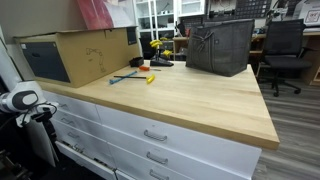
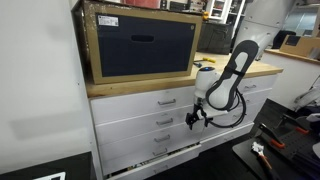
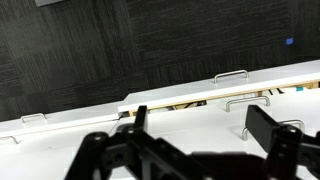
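The pincer (image 3: 200, 124) spreads wide and empty at the wrist view's bottom edge, facing a slightly open drawer (image 3: 175, 112) beneath the bench (image 1: 190, 100).

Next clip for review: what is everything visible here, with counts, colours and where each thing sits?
Countertop: one, light wood, above the drawers.
Drawers: several, white, metal handles, under the countertop.
Open drawer: one, white, low down, slightly ajar.
Cardboard box: one, brown, at the countertop's end, with a dark panel on one side.
Pink item: one, on top of the box.
Bag: one, dark grey, at the countertop's far edge.
Hand tools: a few, blue and yellow, between box and bag.
Office chair: one, black, beyond the countertop.
Arm: one, white with a black cable, in front of the drawers.
Claw: one, black, open, empty, by the open drawer.
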Robot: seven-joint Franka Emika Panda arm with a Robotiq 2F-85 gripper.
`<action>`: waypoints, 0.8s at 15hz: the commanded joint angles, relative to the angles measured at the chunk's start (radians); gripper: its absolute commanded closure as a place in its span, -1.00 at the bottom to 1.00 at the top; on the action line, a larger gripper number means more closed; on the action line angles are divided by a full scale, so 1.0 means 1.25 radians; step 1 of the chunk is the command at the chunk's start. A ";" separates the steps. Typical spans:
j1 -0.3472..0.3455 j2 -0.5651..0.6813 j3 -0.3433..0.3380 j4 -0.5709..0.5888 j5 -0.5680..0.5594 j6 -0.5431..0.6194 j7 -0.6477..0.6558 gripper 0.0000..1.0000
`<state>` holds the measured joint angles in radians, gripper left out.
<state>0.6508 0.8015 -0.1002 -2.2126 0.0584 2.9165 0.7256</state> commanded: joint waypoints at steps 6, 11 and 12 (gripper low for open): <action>0.079 0.138 -0.040 0.128 0.063 0.040 0.065 -1.00; 0.081 0.184 -0.042 0.174 0.094 0.046 0.064 -1.00; 0.087 0.192 -0.046 0.179 0.096 0.048 0.065 -1.00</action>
<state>0.7384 1.0059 -0.1453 -2.0205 0.1593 2.9484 0.7768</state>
